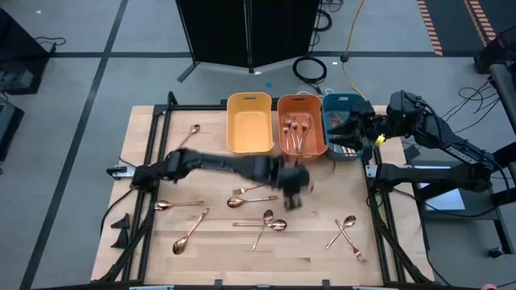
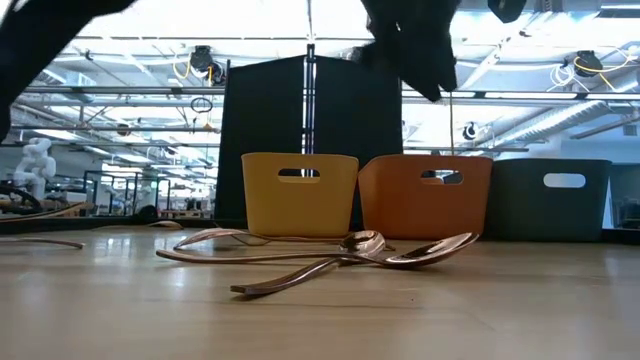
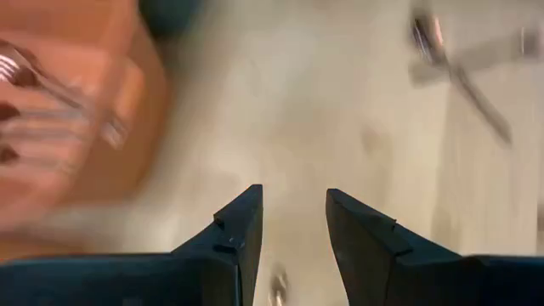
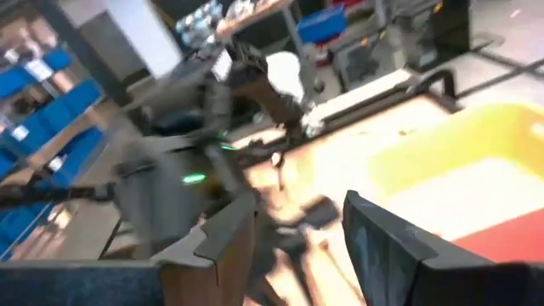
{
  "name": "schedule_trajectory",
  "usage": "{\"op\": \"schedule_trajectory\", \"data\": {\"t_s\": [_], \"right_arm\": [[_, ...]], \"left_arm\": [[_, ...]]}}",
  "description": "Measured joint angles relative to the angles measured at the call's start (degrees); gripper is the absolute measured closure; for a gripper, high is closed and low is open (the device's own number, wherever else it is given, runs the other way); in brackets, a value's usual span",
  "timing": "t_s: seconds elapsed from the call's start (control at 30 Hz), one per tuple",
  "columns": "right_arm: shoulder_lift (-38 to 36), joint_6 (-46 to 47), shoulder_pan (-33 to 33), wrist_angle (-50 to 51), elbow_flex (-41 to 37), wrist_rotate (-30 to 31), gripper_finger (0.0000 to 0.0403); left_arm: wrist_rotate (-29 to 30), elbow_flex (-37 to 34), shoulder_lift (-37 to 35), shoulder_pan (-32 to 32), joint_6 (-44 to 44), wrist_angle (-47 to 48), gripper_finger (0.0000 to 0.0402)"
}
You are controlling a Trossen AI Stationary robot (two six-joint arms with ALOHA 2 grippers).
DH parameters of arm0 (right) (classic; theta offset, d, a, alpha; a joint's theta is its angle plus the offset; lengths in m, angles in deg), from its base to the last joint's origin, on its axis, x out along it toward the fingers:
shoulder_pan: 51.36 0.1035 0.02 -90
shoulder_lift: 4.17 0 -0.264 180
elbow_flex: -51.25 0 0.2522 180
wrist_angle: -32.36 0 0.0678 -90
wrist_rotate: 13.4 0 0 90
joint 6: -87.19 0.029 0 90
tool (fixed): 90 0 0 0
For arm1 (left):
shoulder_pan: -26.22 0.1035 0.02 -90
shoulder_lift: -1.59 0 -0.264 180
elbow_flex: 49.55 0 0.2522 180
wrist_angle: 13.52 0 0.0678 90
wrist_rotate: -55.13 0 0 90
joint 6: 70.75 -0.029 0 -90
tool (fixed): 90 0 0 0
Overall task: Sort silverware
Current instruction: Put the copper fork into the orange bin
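The counter (image 1: 153, 250) is pale, planked wood inside a black metal frame. At its far edge stand three smooth plastic bins with cut-out handles and rounded corners: a yellow bin (image 1: 248, 122), an orange bin (image 1: 301, 125) beside it, and a teal bin (image 1: 343, 129) next to that. No writing can be read on any of them.

The yellow bin shows nothing inside. The orange bin holds several forks (image 1: 297, 129), slender and shiny copper-coloured. What lies in the teal bin is hidden by the right tool (image 1: 348, 133), which hangs over it with its dark fingers partly open and nothing between them.

The rest of the silverware (image 1: 262, 223) lies loose on the counter nearer than the orange bin: forks, and thin spoons with oval bowls and polished rose-gold handles, some crossed in pairs.

The left tool (image 1: 293, 193) hovers just in front of the orange bin, blurred, its two dark wedge-shaped fingers (image 3: 240, 229) partly open and holding nothing.
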Motion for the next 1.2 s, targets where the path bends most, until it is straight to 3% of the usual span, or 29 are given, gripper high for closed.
{"op": "schedule_trajectory", "data": {"t_s": [0.23, 0.4, 0.5, 0.6, 0.7, 0.87, 1.0, 1.1, 1.2], "right_arm": [[-0.2, -0.8, 4.2, 2.9, 0.0, -0.4, 0.0234], [0.3, 0.3, 6.8, 1.3, 0.0, -0.1, 0.0234], [0.8, 1.2, 8.5, 1.3, 0.0, 1.5, 0.0234], [1.3, 1.8, 10.6, 1.2, 0.0, 4.4, 0.0234], [2.0, 2.9, 12.6, 0.3, 0.0, 6.1, 0.0234], [4.1, 3.8, 16.2, -2.8, 0.0, 8.7, 0.0234], [6.9, 4.2, 17.8, -2.7, 0.0, 12.4, 0.0234], [9.4, 5.2, 18.4, -1.1, 0.0, 15.4, 0.0234], [11.8, 8.3, 18.5, 0.6, 0.0, 18.9, 0.0234]], "left_arm": [[14.2, 0.0, -2.5, -9.7, 2.8, 11.0, 0.0274], [18.9, -0.1, -4.3, -10.8, 7.8, 26.5, 0.0274], [21.6, -0.2, -6.2, -10.6, 8.7, 31.1, 0.0274], [21.9, -4.8, -10.4, -10.5, 7.6, 31.0, 0.0274], [21.9, -14.5, -17.3, -10.5, 9.2, 30.6, 0.0274], [20.8, -38.7, -33.8, -7.6, 12.1, 15.2, 0.0274], [12.5, -56.4, -42.9, -3.4, 7.1, -7.0, 0.0274], [6.6, -64.9, -44.2, -0.4, 1.8, -20.7, 0.0274], [4.2, -70.2, -42.5, 1.9, -4.5, -27.0, 0.0274]]}}
